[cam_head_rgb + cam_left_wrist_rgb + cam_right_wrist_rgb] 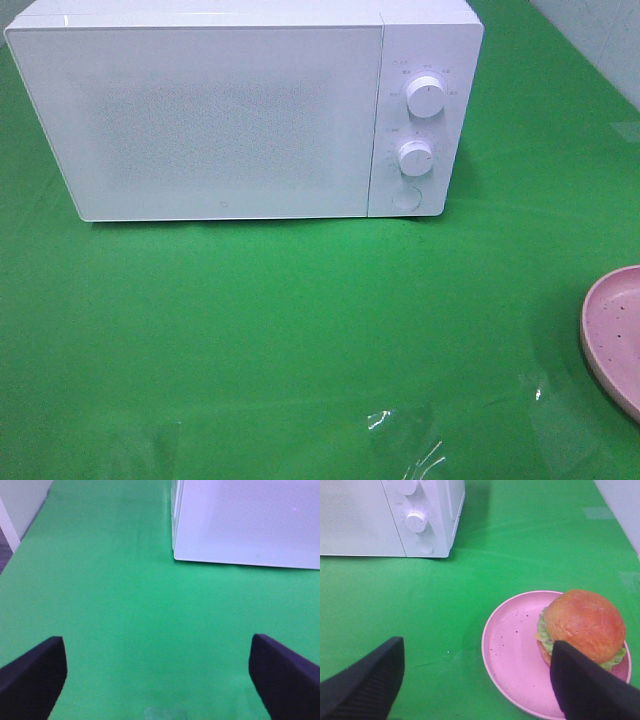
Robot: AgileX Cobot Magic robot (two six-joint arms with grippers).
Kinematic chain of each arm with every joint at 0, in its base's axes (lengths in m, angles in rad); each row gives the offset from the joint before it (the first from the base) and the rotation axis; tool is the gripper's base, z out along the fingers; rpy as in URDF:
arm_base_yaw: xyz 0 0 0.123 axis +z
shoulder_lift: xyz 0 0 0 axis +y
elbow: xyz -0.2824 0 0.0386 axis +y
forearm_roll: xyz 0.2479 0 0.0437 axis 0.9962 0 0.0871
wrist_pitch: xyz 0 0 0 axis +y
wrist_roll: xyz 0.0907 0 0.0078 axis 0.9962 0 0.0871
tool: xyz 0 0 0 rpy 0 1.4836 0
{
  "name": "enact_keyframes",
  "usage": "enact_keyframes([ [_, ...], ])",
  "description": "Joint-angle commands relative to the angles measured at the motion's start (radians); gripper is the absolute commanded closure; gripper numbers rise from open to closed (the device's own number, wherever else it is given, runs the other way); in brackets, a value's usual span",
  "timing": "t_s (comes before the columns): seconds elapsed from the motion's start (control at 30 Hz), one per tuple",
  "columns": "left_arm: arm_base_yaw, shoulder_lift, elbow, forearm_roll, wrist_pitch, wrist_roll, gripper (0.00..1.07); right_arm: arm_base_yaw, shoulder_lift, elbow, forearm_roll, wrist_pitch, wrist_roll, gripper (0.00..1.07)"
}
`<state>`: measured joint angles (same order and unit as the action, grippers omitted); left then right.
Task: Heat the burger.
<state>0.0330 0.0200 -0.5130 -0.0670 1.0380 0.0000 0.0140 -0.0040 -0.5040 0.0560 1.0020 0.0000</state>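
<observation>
Microwave (pixel 230 115) is sitting at the back of the table (pixel 280 330), slightly left of centre, door shut and facing front. Its two knobs, upper (pixel 426 97) and lower (pixel 415 158), are stacking on the right panel, with a round button (pixel 406 199) lying just below them. Plate (pixel 615 335) is lying at the right edge, well in front of the microwave and apart from it, partly cut off in the high view. Burger (pixel 581 626) is sitting on the plate, off-centre toward one side, per the right wrist view.

High camera faces the microwave (pixel 240 110) front; both wrist cameras, low over the cloth, share it.
</observation>
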Motion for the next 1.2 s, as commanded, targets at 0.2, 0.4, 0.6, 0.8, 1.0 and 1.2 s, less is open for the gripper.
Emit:
enact_keyframes([
  [0.2, 0.011, -0.046, 0.003, 0.002, -0.004, 0.000, 0.15, -0.006, -0.024, -0.002, 0.002, -0.002, 0.000, 0.32],
  [0.4, 0.011, -0.046, 0.003, 0.002, -0.004, 0.000, 0.15, -0.006, -0.024, -0.002, 0.002, -0.002, 0.000, 0.32],
  [0.6, 0.011, -0.045, 0.003, 0.002, -0.004, 0.000, 0.15, -0.006, -0.024, -0.002, 0.002, -0.002, 0.000, 0.32],
  [0.8, 0.011, -0.045, 0.003, 0.002, -0.004, 0.000, 0.15, -0.006, -0.024, -0.002, 0.002, -0.002, 0.000, 0.32],
  [1.0, 0.011, -0.045, 0.003, 0.002, -0.004, 0.000, 0.15, -0.006, -0.024, -0.002, 0.002, -0.002, 0.000, 0.32],
  [1.2, 0.011, -0.045, 0.003, 0.002, -0.004, 0.000, 0.15, -0.006, -0.024, -0.002, 0.002, -0.002, 0.000, 0.32],
])
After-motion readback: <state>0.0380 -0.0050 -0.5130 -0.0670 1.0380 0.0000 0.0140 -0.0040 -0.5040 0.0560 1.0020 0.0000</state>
